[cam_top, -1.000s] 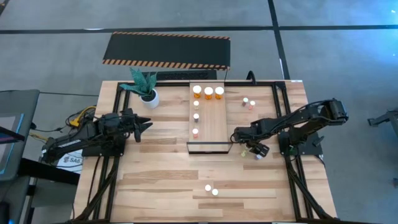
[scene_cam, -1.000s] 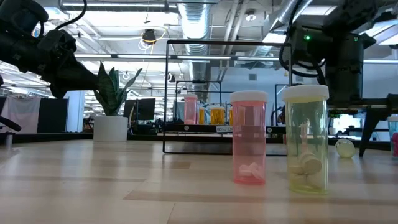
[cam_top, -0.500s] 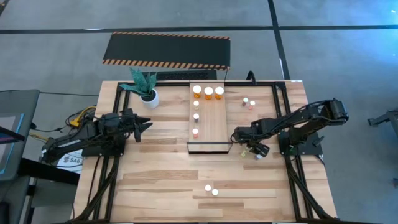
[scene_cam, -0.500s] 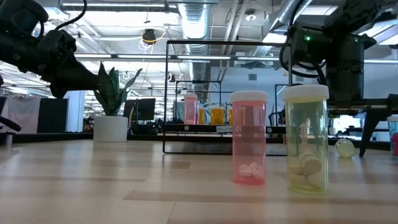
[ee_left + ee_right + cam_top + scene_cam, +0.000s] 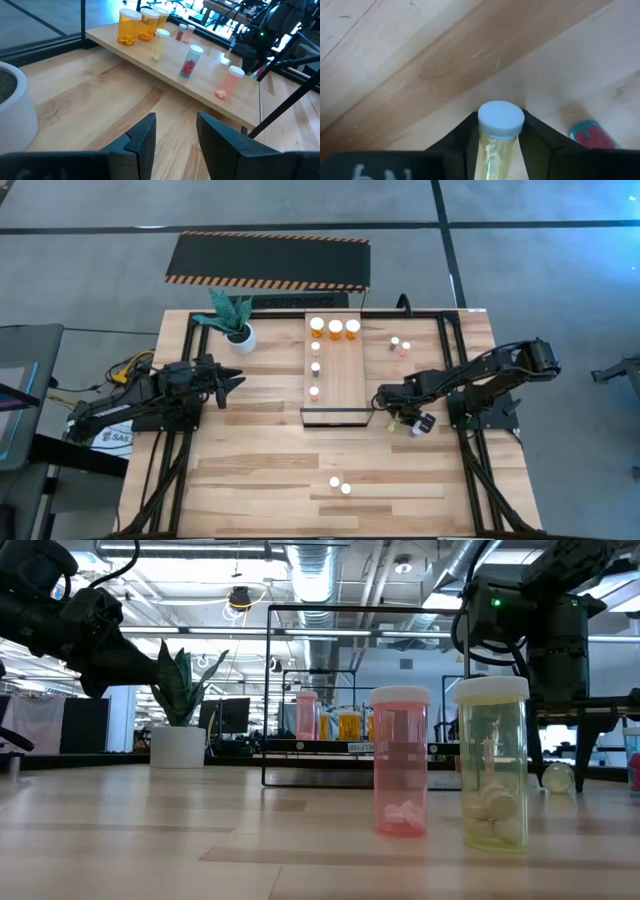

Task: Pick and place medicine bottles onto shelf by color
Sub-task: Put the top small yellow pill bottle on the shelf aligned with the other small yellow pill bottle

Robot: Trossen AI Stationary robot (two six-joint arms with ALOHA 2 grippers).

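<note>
The shelf [image 5: 340, 385] lies mid-table. At its far end stand three orange medicine bottles [image 5: 335, 328], with three smaller ones [image 5: 315, 367] along its left side. My right gripper [image 5: 393, 417] is just right of the shelf's near end, shut on a yellowish white-capped bottle [image 5: 496, 145] that lies on the table. A blue bottle [image 5: 590, 134] with red pills stands beside it. My left gripper [image 5: 235, 380] hovers open left of the shelf, with nothing between its fingers [image 5: 175, 135]. My right gripper pinches the yellowish bottle between its two fingers [image 5: 470, 137], just below the white cap [image 5: 501, 119]. The fingers come from above, pointing down, one on each side [image 5: 537, 755]. The bottle lies on its side on the table.
A pink bottle [image 5: 401, 762] and a yellowish bottle [image 5: 492, 762] stand near the table's front edge. Two small bottles [image 5: 400, 344] stand at the far right of the shelf. A white pot with a plant [image 5: 240, 335] is at the far left. A black mat [image 5: 268, 260] lies beyond the table.
My right gripper has shut: its fingers have closed in on the lying yellowish bottle. The bottle stays on the table.
</note>
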